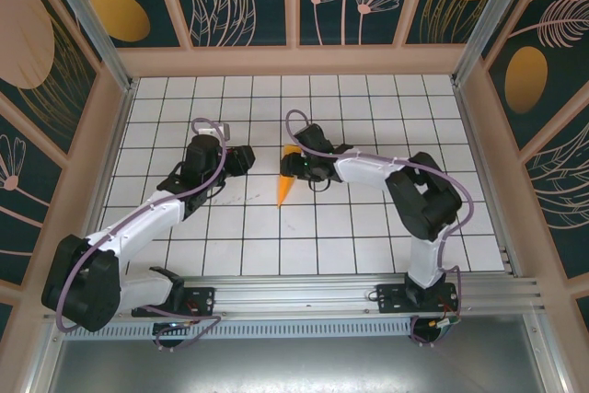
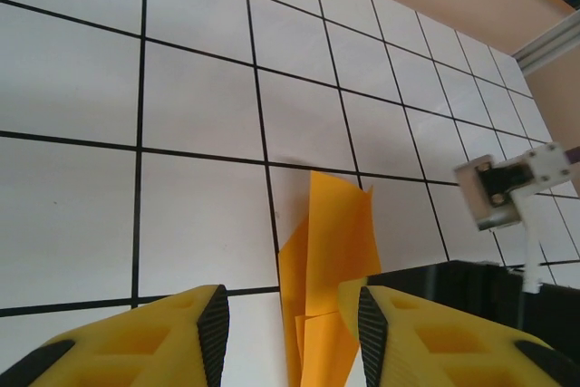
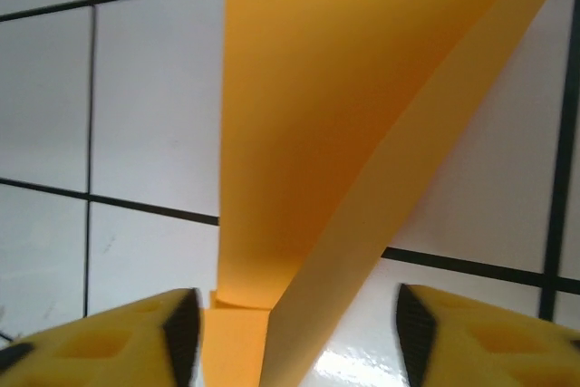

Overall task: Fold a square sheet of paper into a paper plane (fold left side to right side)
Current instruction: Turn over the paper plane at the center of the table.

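White gridded bench (image 1: 322, 246) carries the sheet of paper (image 1: 282, 190), folded into a narrow wedge near the middle with its tip toward the near edge. One flap stands half raised, probably because nothing pins it. The right pincer (image 3: 294, 324) straddles the wide end, released. The left pincer (image 2: 290, 319) faces it, jaws likewise apart and empty.

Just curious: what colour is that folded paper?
The folded paper is orange-yellow; the right wrist view shows it best.
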